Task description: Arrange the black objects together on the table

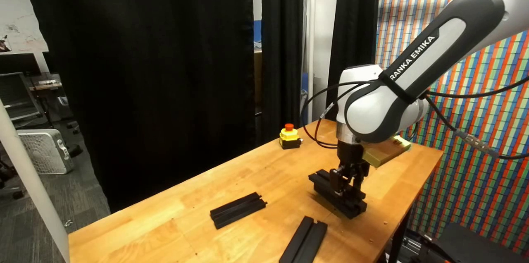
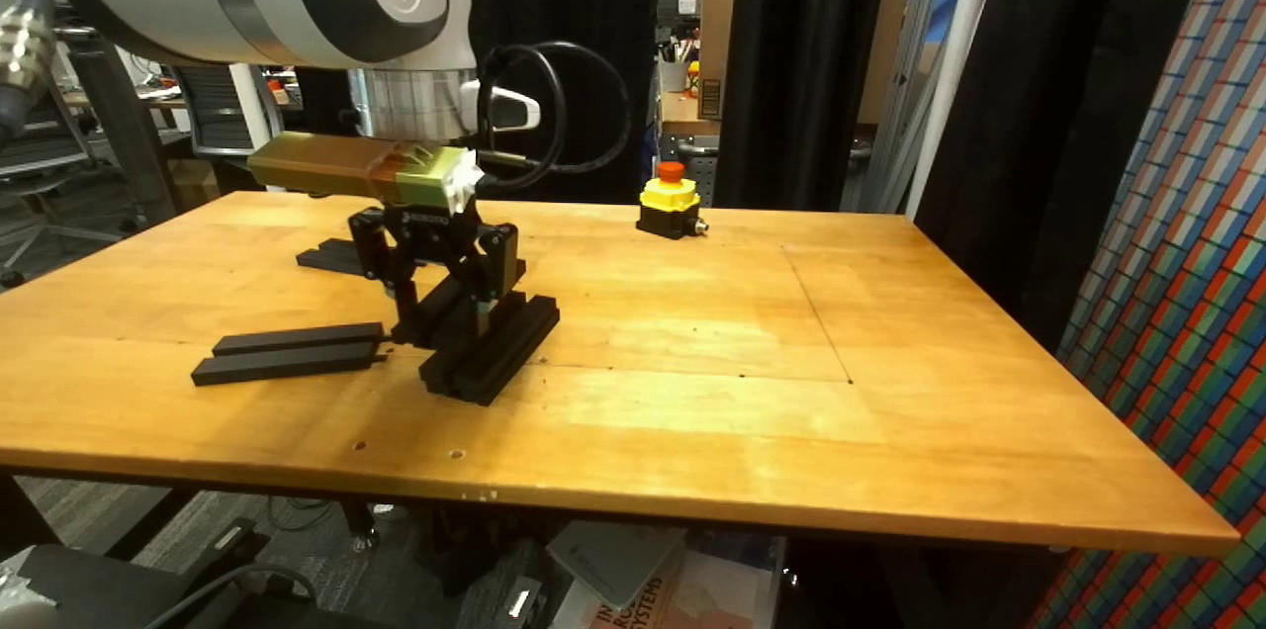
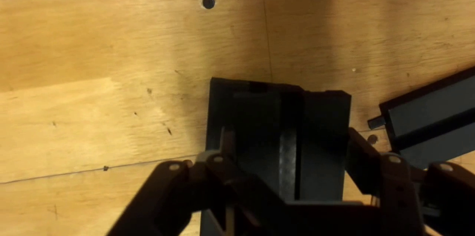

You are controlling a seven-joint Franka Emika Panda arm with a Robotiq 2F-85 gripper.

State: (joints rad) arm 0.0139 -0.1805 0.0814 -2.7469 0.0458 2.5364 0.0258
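My gripper point(image 1: 349, 192) is low over the right part of the wooden table point(image 1: 165, 230). In the wrist view my fingers point(image 3: 291, 147) press on both sides of a grooved black bar point(image 3: 321, 147). In an exterior view this held bar point(image 2: 447, 311) lies against another black bar point(image 2: 514, 347). I cannot tell if it rests on that bar or just above it. Two more black bars lie apart: a near bar point(image 2: 292, 354), also in an exterior view point(image 1: 303, 240), and a far bar point(image 1: 238, 210), partly hidden behind my gripper in an exterior view point(image 2: 331, 256).
A yellow-and-red button point(image 1: 289, 137) stands toward the table's back edge, also in an exterior view point(image 2: 671, 202). Cables loop beside my wrist. Black curtains point(image 1: 144, 68) hang behind the table. The table's edge point(image 2: 593, 500) lies close to the bars at my gripper.
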